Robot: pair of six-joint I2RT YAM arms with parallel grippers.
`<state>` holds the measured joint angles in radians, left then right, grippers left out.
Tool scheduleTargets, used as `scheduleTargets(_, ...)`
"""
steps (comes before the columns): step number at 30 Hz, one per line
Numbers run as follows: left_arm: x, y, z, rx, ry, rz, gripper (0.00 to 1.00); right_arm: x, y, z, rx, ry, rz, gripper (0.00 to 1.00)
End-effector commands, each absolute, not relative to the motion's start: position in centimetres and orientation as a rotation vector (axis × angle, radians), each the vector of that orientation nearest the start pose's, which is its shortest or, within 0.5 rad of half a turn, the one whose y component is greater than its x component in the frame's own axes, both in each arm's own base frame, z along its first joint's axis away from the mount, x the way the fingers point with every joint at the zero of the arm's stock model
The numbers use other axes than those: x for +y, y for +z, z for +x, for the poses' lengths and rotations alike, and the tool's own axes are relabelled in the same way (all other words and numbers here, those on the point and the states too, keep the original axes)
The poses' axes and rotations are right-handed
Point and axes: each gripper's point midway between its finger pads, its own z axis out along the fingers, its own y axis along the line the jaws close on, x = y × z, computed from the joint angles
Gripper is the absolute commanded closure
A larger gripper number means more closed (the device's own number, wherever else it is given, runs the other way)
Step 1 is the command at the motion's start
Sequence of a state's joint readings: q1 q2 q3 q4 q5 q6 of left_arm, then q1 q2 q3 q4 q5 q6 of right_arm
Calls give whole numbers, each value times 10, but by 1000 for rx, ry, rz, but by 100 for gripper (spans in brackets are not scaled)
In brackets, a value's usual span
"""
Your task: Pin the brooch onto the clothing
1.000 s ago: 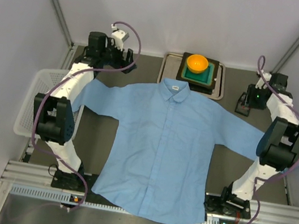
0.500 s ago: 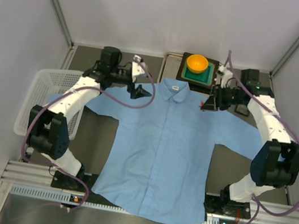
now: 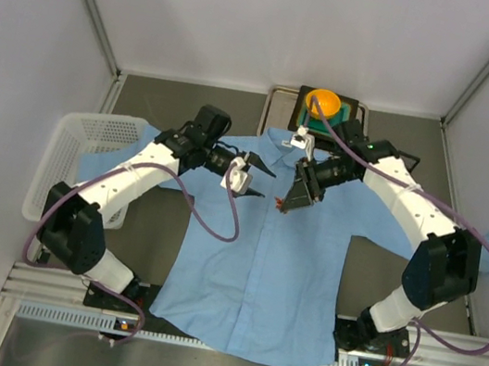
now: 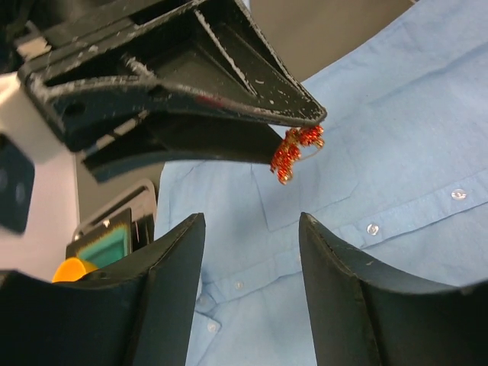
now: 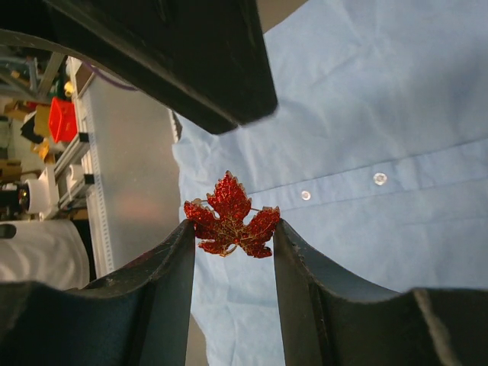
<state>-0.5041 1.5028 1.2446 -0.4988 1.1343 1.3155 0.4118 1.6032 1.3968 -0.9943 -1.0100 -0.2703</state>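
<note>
The clothing (image 3: 258, 270) is a light blue button-up shirt lying flat on the table, collar toward the far side. My right gripper (image 3: 286, 205) hovers over its upper chest, shut on the brooch (image 3: 276, 206). In the right wrist view the brooch (image 5: 229, 219) is a glittery red maple leaf pinched by its edges between my right gripper's (image 5: 232, 229) fingertips, above the button placket of the clothing (image 5: 381, 99). My left gripper (image 3: 254, 185) stands open just left of it, nothing between its fingers. The left wrist view shows my left gripper (image 4: 252, 221) facing the brooch (image 4: 296, 151), apart from it.
An orange bowl (image 3: 323, 102) sits on a green block on a metal tray (image 3: 278, 113) behind the collar. A white basket (image 3: 75, 159) stands at the table's left edge. Grey walls close in on both sides.
Both arms swung in from the far corners to meet over the shirt's upper chest. The right one carried the brooch along. The left jaws have narrowed somewhat.
</note>
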Motion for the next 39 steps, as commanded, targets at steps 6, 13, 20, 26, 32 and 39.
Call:
scheduleTargets(6,-310,238,217,479,-750,1904,44,277,242,198,2100,1542,-1226,63)
scheduleTargets(13,-313,234,202,466,-780,1929,46,281,247,193,2083,1570,-1245,63)
scheduleTargets(20,-318,234,198,460,-775,1929,53,282,244,189,2093,1571,-1253,63)
scheduleTargets(26,-319,239,201,469,-766,1924,72,283,247,188,2081,1588,-1254,62)
scheduleTargets(32,-321,246,204,569,-817,1900,100,284,256,189,2048,1597,-1260,43)
scheduleTargets(39,-296,222,210,985,-862,1886,86,257,244,226,2059,1236,-1278,18)
